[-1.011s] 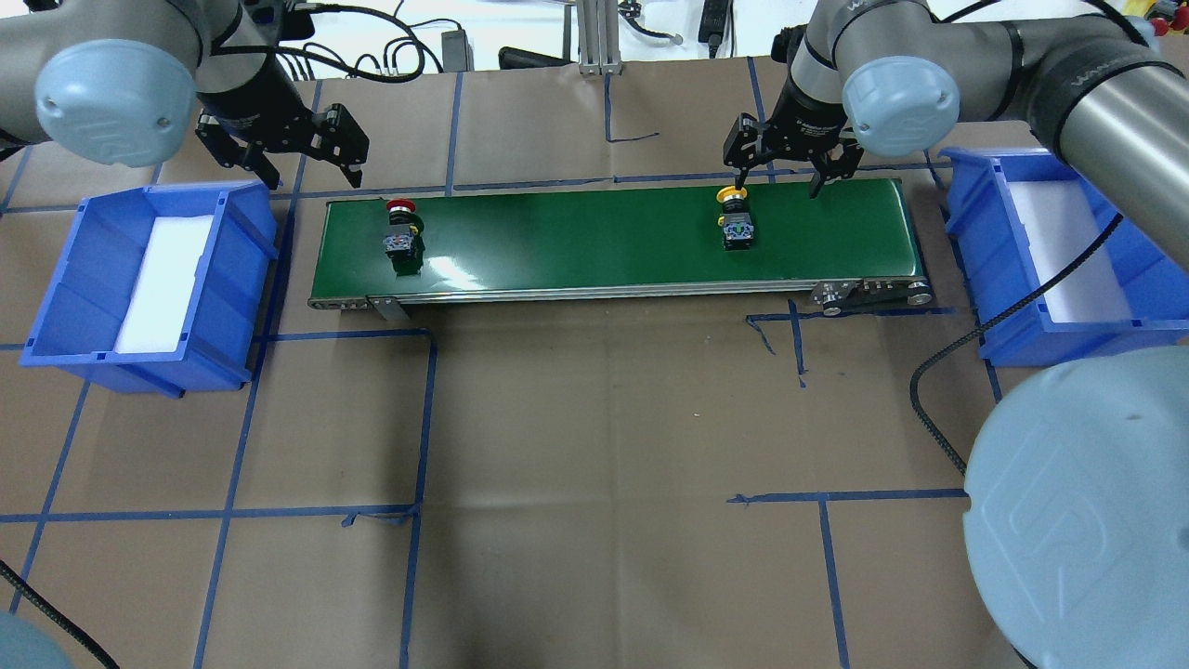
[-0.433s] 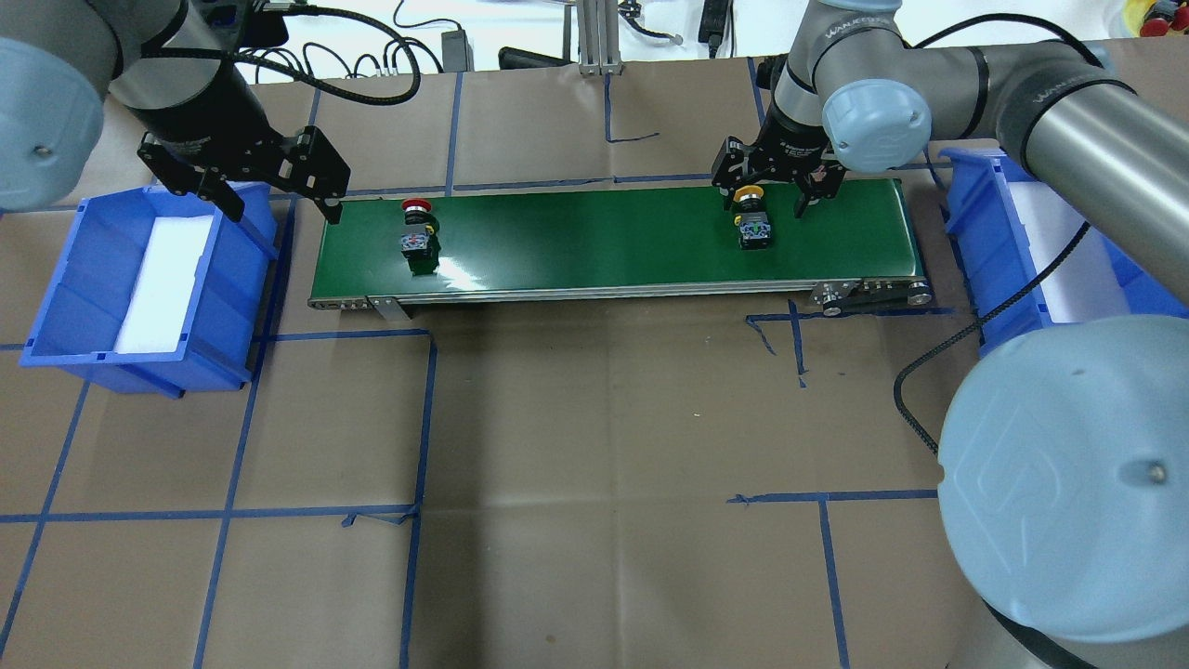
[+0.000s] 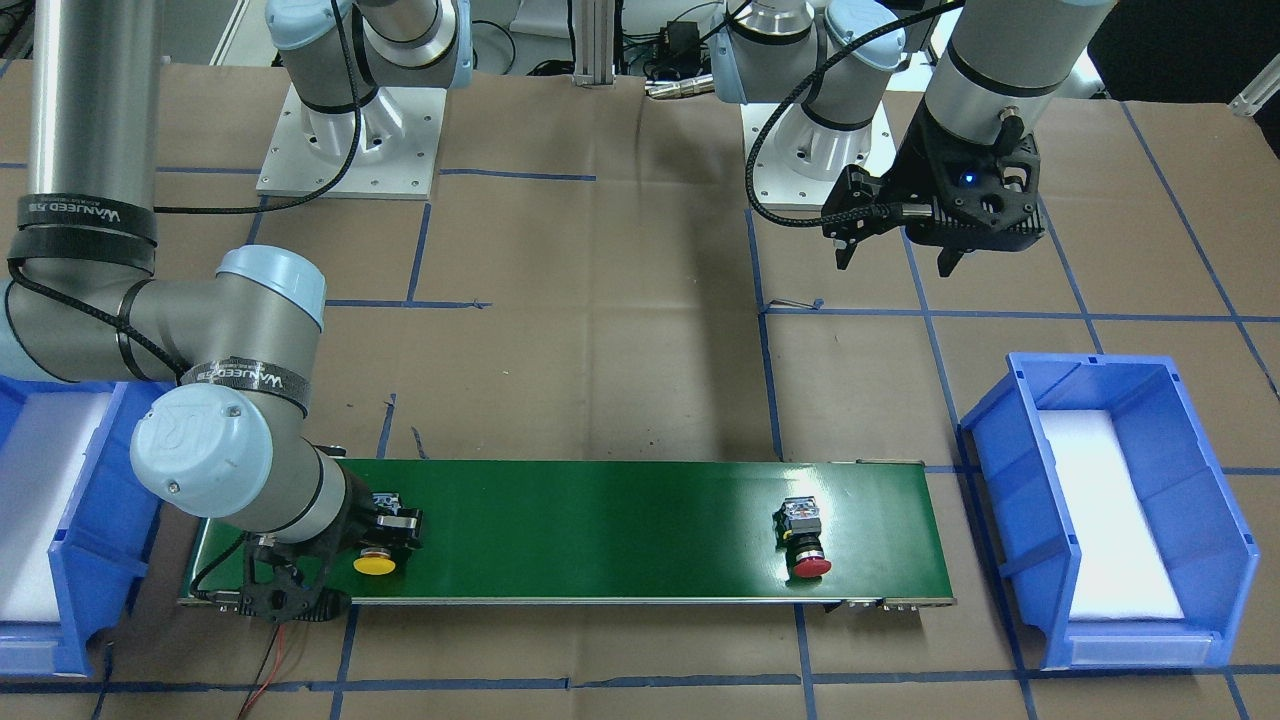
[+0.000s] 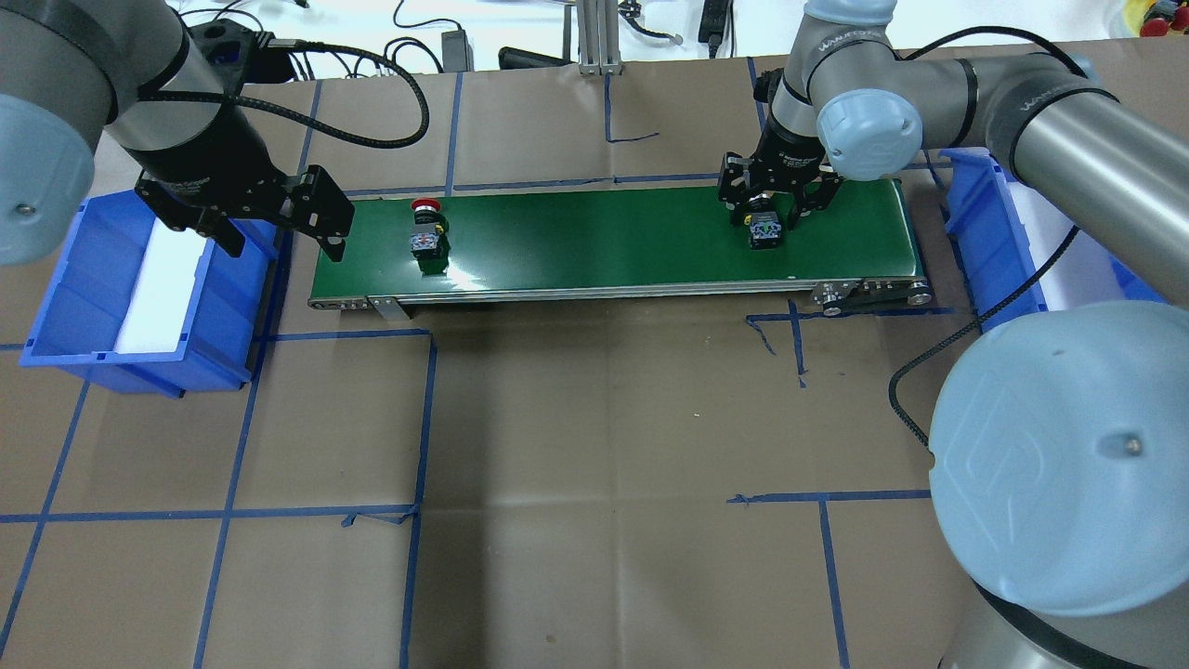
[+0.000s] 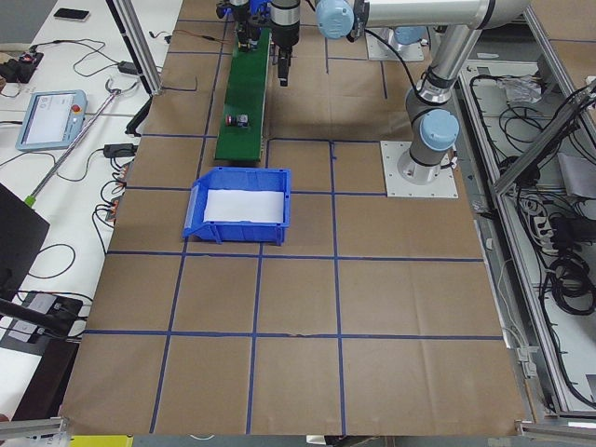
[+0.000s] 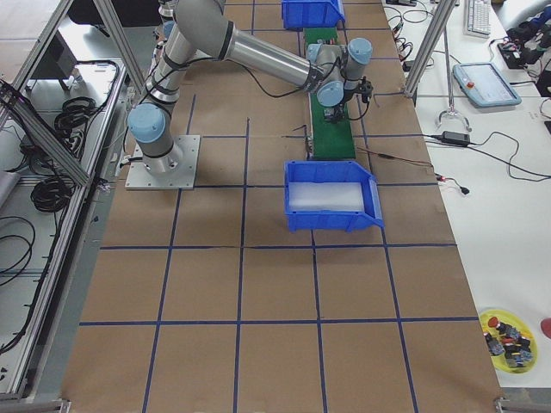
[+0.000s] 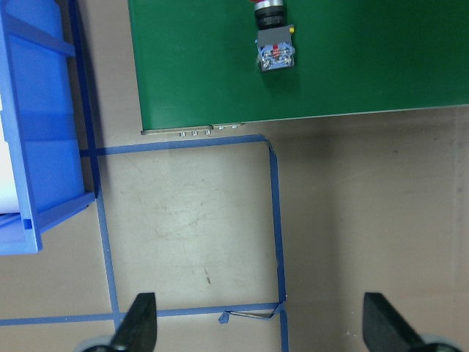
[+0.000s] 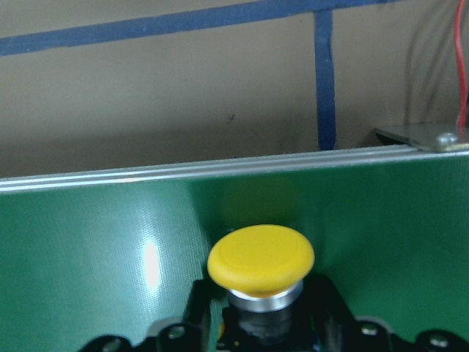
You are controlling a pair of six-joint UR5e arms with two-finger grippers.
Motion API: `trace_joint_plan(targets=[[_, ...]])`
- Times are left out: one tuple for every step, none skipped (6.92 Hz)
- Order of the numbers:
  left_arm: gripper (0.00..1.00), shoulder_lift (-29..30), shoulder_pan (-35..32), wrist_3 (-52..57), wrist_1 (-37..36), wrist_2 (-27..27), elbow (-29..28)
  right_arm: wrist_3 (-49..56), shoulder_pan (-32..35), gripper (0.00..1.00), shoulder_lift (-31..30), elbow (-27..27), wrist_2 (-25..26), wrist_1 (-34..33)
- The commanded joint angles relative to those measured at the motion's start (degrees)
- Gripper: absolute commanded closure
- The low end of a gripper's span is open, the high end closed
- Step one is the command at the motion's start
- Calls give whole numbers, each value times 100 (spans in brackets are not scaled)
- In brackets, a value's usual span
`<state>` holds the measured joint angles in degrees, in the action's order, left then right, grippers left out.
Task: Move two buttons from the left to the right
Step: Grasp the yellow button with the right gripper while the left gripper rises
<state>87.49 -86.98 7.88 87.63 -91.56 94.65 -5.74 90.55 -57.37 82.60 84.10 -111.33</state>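
The right gripper [image 4: 773, 212], fingers spread, straddles the yellow-capped button [image 8: 261, 258] near the green conveyor belt's [image 4: 604, 246] right end. The red-capped button [image 4: 428, 229] lies near its left end (left gripper [image 4: 283, 242] hovers nearby, spread, empty).

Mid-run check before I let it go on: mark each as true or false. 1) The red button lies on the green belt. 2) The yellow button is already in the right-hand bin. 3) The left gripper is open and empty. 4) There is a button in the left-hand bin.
1) True. The red button lies on the green belt, near its left end.
2) False. The yellow button is on the belt, near its right end, with the right gripper lowered around it, one finger on each side.
3) True. The left gripper hovers open by the belt's left end and holds nothing.
4) False. The left bin shows only a white foam pad.
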Motion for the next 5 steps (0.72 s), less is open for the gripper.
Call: trace_joint_plan(targets=[[0,-30,-3,-14,-26,-2,1,369,-81,97,-211,-190,271,32],[0,-47,-3,-197,-26,-11,-16,415,-247,97,-535,-331,560,250],[0,-48,-3,-243,-26,-2,-16,703,-666,97,-964,-376,581,791],[0,-48,-3,-243,-26,16,-8,1254,-1305,97,-1351,-350,581,1249],[0,-48,-3,-243,-26,16,-8,1912,-2008,97,-1582,-350,581,1454]])
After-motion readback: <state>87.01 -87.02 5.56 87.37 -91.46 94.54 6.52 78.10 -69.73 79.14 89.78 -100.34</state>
